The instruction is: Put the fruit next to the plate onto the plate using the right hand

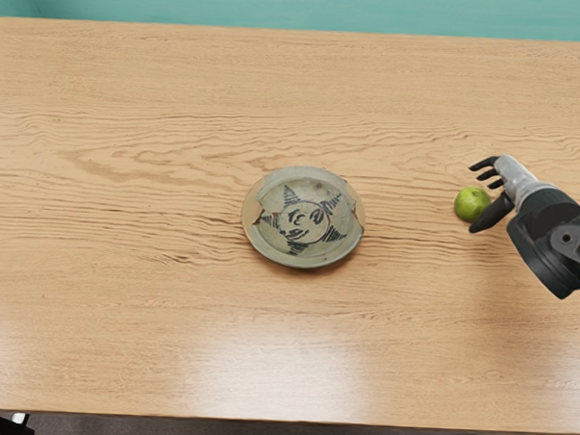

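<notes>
Nothing readable, no text, label, brand or number; the round grey-green ceramic plate (306,174) at frame centre bears only a dark painted figure.

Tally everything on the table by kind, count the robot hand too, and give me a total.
Plate: 1, grey-green with a dark painted pattern, nothing on it.
Fruit: 1, small and green, lying right of the plate.
Right robot hand: 1, fingers spread beside the fruit.
Total: 3
</notes>
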Available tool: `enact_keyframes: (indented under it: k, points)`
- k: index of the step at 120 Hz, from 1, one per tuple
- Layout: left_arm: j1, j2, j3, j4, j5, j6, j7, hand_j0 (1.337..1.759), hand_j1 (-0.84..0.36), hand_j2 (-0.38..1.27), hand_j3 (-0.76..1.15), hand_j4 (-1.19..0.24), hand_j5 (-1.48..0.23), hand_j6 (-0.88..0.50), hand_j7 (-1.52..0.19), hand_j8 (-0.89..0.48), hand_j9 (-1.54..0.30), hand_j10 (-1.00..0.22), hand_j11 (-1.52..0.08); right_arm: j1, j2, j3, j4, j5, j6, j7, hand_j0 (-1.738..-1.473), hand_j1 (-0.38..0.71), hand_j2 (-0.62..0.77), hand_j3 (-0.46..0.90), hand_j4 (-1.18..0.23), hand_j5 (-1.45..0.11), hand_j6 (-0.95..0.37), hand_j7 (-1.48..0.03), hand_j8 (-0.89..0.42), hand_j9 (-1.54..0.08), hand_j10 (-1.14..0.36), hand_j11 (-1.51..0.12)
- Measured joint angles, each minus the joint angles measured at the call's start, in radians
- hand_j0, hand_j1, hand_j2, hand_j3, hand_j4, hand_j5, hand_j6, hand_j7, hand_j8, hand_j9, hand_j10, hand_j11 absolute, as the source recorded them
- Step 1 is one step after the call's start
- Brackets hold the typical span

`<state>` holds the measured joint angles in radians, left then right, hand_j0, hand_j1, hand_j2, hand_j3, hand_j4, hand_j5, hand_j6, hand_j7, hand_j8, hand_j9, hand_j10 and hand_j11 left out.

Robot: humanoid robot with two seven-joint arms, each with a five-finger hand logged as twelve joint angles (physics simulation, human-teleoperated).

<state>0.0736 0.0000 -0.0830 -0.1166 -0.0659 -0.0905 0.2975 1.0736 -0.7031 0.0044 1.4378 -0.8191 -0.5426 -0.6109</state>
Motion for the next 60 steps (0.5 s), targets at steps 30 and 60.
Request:
enact_keyframes:
  k: [30,60]
  points:
    - [0.0,0.0,0.0,0.0,0.0,0.0,0.0,1.658,0.06,0.05,0.0,-0.24,-0.31,-0.24,-0.31,-0.24,-0.31,-0.24,-0.31,-0.015,0.049,0.0,-0.069,0.0,-0.002,0.0,-1.658,0.04,-0.06,0.0,-0.33,-0.42,-0.33,-0.42,-0.33,-0.42,-0.33,-0.42]
    - [0.0,0.0,0.0,0.0,0.0,0.0,0.0,1.658,0.06,0.05,0.0,-0.24,-0.31,-0.24,-0.31,-0.24,-0.31,-0.24,-0.31,-0.017,0.081,0.001,-0.108,0.001,-0.003,0.0,-1.658,0.07,-0.07,0.0,-0.36,-0.46,-0.36,-0.46,-0.36,-0.46,-0.36,-0.46]
